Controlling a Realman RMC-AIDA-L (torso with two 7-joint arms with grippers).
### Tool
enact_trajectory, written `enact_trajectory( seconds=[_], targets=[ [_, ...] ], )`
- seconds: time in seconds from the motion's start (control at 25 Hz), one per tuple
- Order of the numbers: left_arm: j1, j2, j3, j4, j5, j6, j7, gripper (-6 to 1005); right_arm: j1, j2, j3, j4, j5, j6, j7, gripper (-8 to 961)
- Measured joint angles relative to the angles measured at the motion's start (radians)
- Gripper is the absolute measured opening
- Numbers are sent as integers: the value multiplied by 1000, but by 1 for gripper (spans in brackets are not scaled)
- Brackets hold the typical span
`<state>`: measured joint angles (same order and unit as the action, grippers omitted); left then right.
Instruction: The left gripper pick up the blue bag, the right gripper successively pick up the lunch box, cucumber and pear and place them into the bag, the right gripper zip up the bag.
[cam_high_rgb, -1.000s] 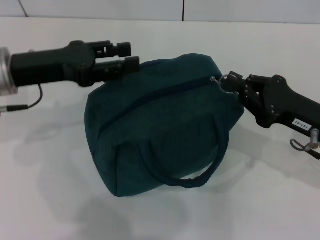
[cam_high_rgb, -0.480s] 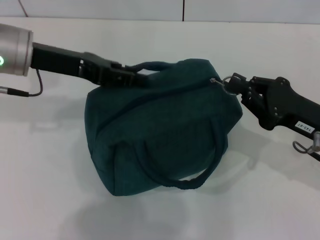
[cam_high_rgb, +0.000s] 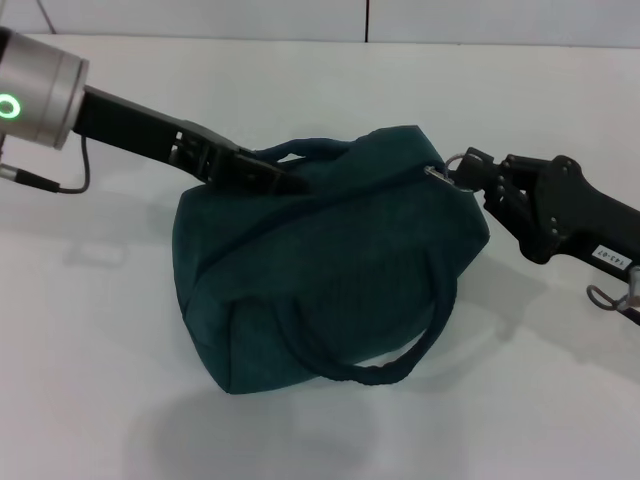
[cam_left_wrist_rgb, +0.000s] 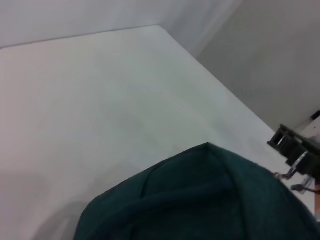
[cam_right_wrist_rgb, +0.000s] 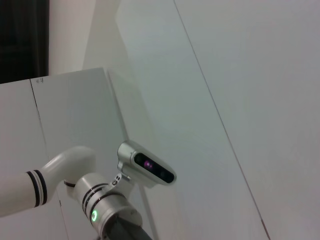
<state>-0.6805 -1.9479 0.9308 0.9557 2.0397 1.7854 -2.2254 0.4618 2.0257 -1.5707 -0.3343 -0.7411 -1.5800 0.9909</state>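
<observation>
The blue bag (cam_high_rgb: 330, 270), a dark teal fabric bag, lies on the white table (cam_high_rgb: 90, 380) with its zipper line closed. My left gripper (cam_high_rgb: 285, 178) reaches in from the left and is part open at the bag's far handle (cam_high_rgb: 310, 148), which stands up in a loop. My right gripper (cam_high_rgb: 475, 172) is at the bag's right end, shut on the metal zipper pull ring (cam_high_rgb: 450, 165). The bag's top also shows in the left wrist view (cam_left_wrist_rgb: 200, 200), with the right gripper (cam_left_wrist_rgb: 295, 150) beyond it. The lunch box, cucumber and pear are out of view.
The bag's near handle (cam_high_rgb: 380, 370) hangs loose over its front side onto the table. A wall (cam_high_rgb: 300, 18) runs along the table's far edge. The right wrist view shows only the left arm's silver wrist (cam_right_wrist_rgb: 100, 215) and white panels.
The left arm has swung round and moved right; its gripper is now at the far handle, which stands raised. The bag's top shifted slightly right. The right gripper has barely moved.
</observation>
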Motion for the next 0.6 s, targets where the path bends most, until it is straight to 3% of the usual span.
enact_trajectory(
  seconds=[0.6],
  targets=[
    [-3, 1, -18, 22, -21, 45, -26, 496, -5, 1, 0, 0, -3, -15, -1, 11]
  ],
)
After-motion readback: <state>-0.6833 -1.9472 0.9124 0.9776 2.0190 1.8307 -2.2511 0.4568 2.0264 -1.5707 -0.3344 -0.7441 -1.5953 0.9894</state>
